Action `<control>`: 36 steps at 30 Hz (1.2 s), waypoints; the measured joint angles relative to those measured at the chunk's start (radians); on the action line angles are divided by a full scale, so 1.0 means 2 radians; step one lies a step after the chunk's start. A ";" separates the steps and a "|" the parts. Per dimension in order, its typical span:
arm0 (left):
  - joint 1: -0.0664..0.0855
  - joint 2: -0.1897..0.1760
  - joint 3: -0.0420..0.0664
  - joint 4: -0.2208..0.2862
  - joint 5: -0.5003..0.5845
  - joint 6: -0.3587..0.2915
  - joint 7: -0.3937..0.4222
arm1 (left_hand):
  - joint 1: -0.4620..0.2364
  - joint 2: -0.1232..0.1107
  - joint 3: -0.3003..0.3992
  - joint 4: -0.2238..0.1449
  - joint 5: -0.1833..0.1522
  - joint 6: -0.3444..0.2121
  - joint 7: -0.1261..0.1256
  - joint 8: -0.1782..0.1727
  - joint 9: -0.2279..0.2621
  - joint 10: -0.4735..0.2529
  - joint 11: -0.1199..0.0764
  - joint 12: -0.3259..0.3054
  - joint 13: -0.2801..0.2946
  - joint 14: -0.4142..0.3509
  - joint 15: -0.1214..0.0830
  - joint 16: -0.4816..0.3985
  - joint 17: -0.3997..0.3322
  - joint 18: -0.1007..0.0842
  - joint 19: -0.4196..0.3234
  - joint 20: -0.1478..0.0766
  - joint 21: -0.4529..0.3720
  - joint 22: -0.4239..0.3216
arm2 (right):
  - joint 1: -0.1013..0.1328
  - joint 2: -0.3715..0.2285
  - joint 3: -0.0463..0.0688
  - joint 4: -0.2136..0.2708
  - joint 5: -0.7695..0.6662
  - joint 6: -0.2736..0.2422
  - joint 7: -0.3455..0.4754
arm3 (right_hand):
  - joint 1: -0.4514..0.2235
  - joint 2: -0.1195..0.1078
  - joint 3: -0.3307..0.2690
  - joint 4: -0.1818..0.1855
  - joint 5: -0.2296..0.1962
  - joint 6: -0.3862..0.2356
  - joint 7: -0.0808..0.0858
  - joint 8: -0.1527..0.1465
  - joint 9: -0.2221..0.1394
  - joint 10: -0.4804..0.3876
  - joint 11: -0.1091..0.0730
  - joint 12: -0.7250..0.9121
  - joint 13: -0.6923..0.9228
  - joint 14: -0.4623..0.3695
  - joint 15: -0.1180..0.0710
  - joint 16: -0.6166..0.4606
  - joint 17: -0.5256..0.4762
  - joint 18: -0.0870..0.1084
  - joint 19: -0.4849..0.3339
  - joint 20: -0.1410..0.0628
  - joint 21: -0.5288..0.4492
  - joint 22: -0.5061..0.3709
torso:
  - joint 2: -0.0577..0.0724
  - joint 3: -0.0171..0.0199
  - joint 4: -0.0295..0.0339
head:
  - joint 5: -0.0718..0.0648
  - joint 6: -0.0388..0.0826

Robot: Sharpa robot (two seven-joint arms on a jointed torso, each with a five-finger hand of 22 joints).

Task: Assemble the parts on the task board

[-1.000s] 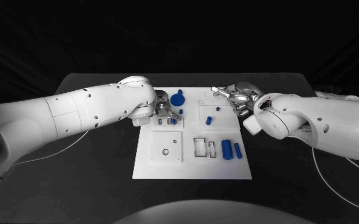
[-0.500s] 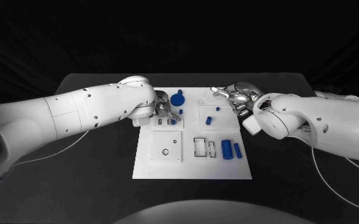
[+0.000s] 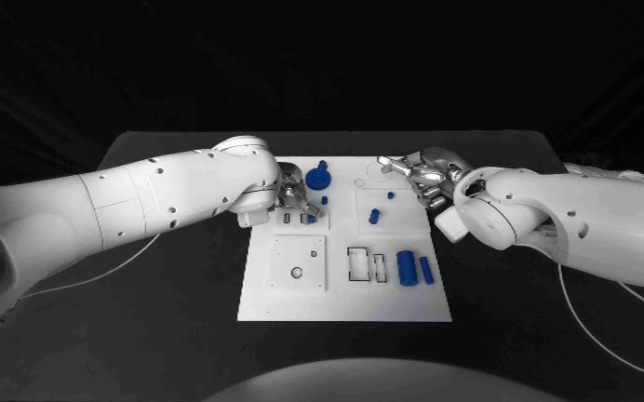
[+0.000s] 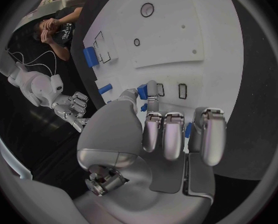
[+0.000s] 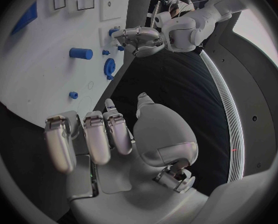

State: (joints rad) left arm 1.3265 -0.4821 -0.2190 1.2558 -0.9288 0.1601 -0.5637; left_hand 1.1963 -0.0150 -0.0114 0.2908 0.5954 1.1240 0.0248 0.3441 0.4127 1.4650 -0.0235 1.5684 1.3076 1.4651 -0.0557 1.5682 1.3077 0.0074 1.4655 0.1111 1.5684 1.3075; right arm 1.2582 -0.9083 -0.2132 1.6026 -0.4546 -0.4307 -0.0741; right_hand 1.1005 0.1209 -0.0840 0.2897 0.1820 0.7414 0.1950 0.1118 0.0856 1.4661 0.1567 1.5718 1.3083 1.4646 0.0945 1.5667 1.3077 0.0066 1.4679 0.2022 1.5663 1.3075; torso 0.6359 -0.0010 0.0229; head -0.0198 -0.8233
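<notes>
The white task board (image 3: 346,281) lies in the middle of the table. My left hand (image 3: 297,201) hovers low over its far left corner and pinches a small blue part (image 4: 142,91) between thumb and a finger, just over two narrow slots (image 4: 181,90). A blue gear (image 3: 319,179) stands just beyond that hand. My right hand (image 3: 419,177) is at the board's far right edge, its fingers (image 5: 89,139) loosely apart and holding nothing. A short blue peg (image 3: 374,217) and a smaller blue stud (image 3: 391,195) stand on the board in front of it.
A blue cylinder (image 3: 407,268) and a blue bar (image 3: 425,270) lie near the board's right side beside two rectangular recesses (image 3: 358,264). A square plate with a round hole (image 3: 297,264) sits at the near left. Bare black table (image 3: 161,309) surrounds the board.
</notes>
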 measured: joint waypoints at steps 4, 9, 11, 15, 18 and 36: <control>0.000 0.000 0.000 0.000 0.001 -0.001 0.001 | 0.017 -0.002 0.010 -0.001 0.035 0.004 -0.001 -0.002 0.008 0.000 0.000 0.000 0.000 0.000 0.000 0.000 0.000 0.000 0.000 0.000 0.000 0.000 | 0.000 0.000 0.000 -0.001 0.000 0.000 -0.001 | 0.000 0.000 0.000 0.000 0.000 0.000 0.000 0.002 0.000 0.000 0.000 0.000 0.000 0.000 0.000 0.000 0.000 0.000 0.000 0.000 0.000 0.000 | 0.000 0.0000 0.0000 | 0.000 0.000; 0.000 -0.004 0.000 0.002 0.001 -0.003 0.003 | 0.029 -0.008 0.018 -0.001 0.064 0.006 -0.003 -0.005 0.016 0.002 -0.002 0.000 0.000 0.002 -0.002 0.000 0.000 0.000 0.000 -0.004 0.000 0.000 | 0.000 -0.001 0.000 -0.002 -0.001 0.000 -0.002 | 0.000 0.000 0.000 0.000 0.000 0.000 0.000 0.002 0.000 0.000 0.000 0.000 0.000 0.000 0.000 0.000 0.000 0.000 0.000 0.000 0.000 0.000 | 0.000 0.0000 0.0000 | -0.001 0.001; 0.000 -0.008 0.000 0.004 0.001 -0.005 0.004 | 0.032 -0.009 0.018 -0.001 0.069 0.006 -0.003 -0.005 0.017 0.002 -0.002 0.000 0.000 0.002 -0.002 0.000 0.000 0.000 0.000 -0.004 0.000 0.000 | 0.000 -0.001 0.000 -0.002 -0.001 0.000 -0.002 | 0.000 0.000 0.000 0.000 0.002 0.000 0.000 0.002 0.000 0.000 0.000 0.000 0.000 0.000 0.000 0.000 0.000 0.000 0.000 0.000 0.000 0.000 | 0.000 0.0000 0.0000 | -0.002 0.001; 0.000 -0.014 0.001 0.009 0.001 -0.007 0.005 | 0.033 -0.010 0.019 -0.003 0.069 0.006 -0.003 -0.006 0.019 0.002 -0.002 0.000 0.000 0.002 -0.002 0.000 0.000 0.000 0.000 -0.004 0.000 0.000 | -0.001 -0.002 0.000 -0.004 -0.001 0.000 -0.003 | 0.000 0.000 0.000 0.000 0.002 0.000 0.000 0.002 0.000 0.000 0.000 0.000 0.000 0.000 0.000 0.000 0.000 0.000 0.000 0.000 0.000 0.000 | 0.000 0.0000 0.0001 | -0.002 0.000; 0.002 -0.021 0.001 0.014 0.001 -0.009 0.005 | 0.034 -0.012 0.019 -0.003 0.071 0.006 -0.003 -0.006 0.019 0.002 -0.002 0.000 0.000 0.002 -0.002 0.000 0.000 0.000 0.000 -0.004 0.000 0.000 | -0.002 -0.002 0.000 -0.005 -0.001 0.000 -0.003 | 0.000 0.000 0.000 0.000 0.002 0.000 0.000 0.002 0.000 0.000 0.000 0.000 0.000 0.000 0.000 0.000 0.000 0.000 0.000 0.000 0.000 0.000 | 0.000 0.0000 0.0001 | -0.002 0.000; 0.018 -0.045 0.005 0.034 0.001 -0.002 -0.003 | 0.039 -0.017 0.020 -0.001 0.073 0.006 -0.002 -0.008 0.023 0.002 -0.002 0.000 0.000 0.002 -0.002 0.000 0.000 0.000 0.000 -0.007 0.000 0.000 | -0.007 -0.001 0.000 -0.010 -0.002 0.000 -0.005 | 0.003 0.003 -0.001 -0.001 0.002 0.000 0.000 0.002 0.000 0.000 0.000 0.000 0.000 0.000 0.000 0.000 0.000 0.000 0.000 0.000 0.000 0.000 | 0.000 0.0004 0.0001 | -0.001 -0.004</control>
State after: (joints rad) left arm 1.3630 -0.5721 -0.2081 1.3236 -0.9273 0.1568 -0.5706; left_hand 1.2751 -0.0492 0.0294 0.2882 0.7414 1.1363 0.0198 0.3282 0.4585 1.4686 -0.0270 1.5684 1.3073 1.4686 -0.0593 1.5682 1.3074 0.0075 1.4656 0.0966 1.5684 1.3074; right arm 1.2443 -0.9097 -0.2134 1.5833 -0.4589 -0.4309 -0.0834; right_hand 1.1058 0.1262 -0.0867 0.2869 0.1857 0.7414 0.1950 0.1157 0.0852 1.4660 0.1567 1.5718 1.3083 1.4646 0.0945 1.5667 1.3074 0.0067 1.4679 0.2022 1.5663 1.3073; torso 0.6355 -0.0001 0.0232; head -0.0216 -0.8314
